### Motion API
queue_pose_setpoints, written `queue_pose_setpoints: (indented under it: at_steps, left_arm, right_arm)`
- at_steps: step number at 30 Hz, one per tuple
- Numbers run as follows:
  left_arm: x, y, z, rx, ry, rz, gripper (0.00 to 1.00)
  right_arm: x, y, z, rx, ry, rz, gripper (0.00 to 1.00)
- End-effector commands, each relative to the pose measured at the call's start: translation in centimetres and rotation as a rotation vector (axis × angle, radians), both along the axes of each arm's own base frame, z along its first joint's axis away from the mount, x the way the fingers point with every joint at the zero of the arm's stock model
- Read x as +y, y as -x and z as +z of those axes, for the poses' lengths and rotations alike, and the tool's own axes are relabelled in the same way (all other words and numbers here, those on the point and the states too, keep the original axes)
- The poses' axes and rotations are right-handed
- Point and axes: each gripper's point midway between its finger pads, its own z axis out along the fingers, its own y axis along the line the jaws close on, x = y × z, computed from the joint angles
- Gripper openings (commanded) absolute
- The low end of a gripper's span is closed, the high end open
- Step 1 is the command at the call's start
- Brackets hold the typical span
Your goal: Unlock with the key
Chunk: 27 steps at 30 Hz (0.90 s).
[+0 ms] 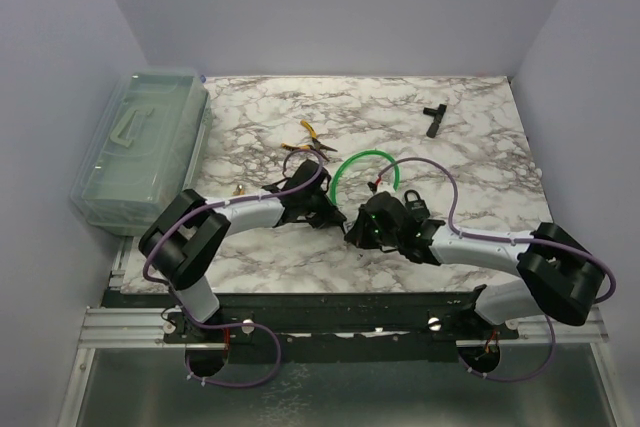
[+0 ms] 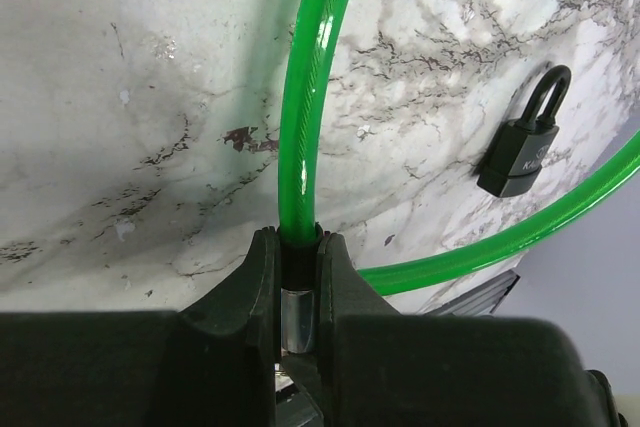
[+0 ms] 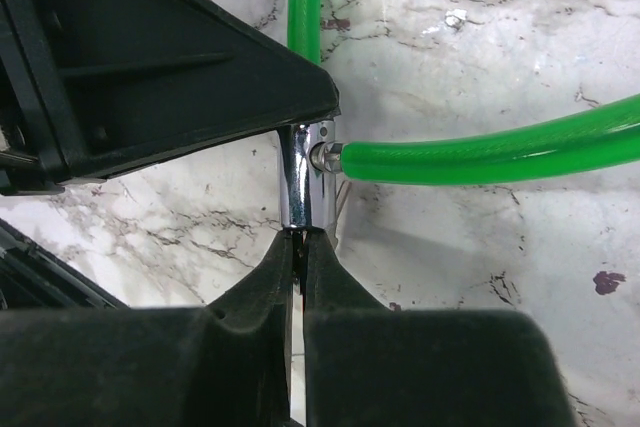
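Note:
A green cable lock (image 1: 350, 162) loops over the marble table. My left gripper (image 2: 298, 242) is shut on the cable's black collar and the chrome lock barrel (image 2: 297, 317). In the right wrist view the barrel (image 3: 305, 182) stands upright, and the cable's other end (image 3: 480, 159) plugs into its side. My right gripper (image 3: 300, 239) is shut right at the barrel's near end, on the key. Only a thin sliver of the key (image 3: 300, 247) shows between the pads. From above, the two grippers (image 1: 335, 212) (image 1: 365, 227) meet near the table's middle.
A black padlock (image 2: 522, 152) lies on the marble just right of the grippers (image 1: 411, 197). Yellow-handled pliers (image 1: 312, 139) lie behind the cable loop. A black T-shaped piece (image 1: 433, 117) sits at the back right. A clear plastic box (image 1: 140, 147) stands along the left edge.

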Motion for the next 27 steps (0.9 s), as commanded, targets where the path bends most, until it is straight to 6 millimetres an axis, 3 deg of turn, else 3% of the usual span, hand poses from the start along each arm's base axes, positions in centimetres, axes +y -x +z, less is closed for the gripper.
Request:
queue_pose_setpoints:
  at_steps: [1,6,9,14,22,27]
  left_arm:
    - [-1.5,-0.8,4.6,-0.074,0.132,0.009,0.0]
    - [-1.4,-0.5,4.8,-0.074,0.138,0.005,0.0]
    - [-1.1,-0.4,5.1,-0.081,0.14,0.01,0.0]
    - [-0.8,-0.7,6.7,-0.138,0.171,0.025,0.0]
    - [0.1,-0.9,9.1,-0.223,0.225,0.075,0.0]
    - [0.5,-0.8,10.9,-0.289,0.292,0.098,0.0]
  right_arm:
    - [0.2,-0.2,-0.3,-0.004,-0.009,0.004,0.01]
    - [0.0,-1.1,-0.7,-0.035,0.068,0.028,0.0]
    - [0.1,-1.6,0.0,-0.072,0.068,0.035,0.0]
    - [1.5,-1.7,2.6,-0.071,-0.09,0.04,0.0]
    - [3.3,-1.3,5.1,-0.035,-0.334,0.041,0.0]
    - [3.6,-2.0,7.5,-0.062,-0.442,0.042,0.0]
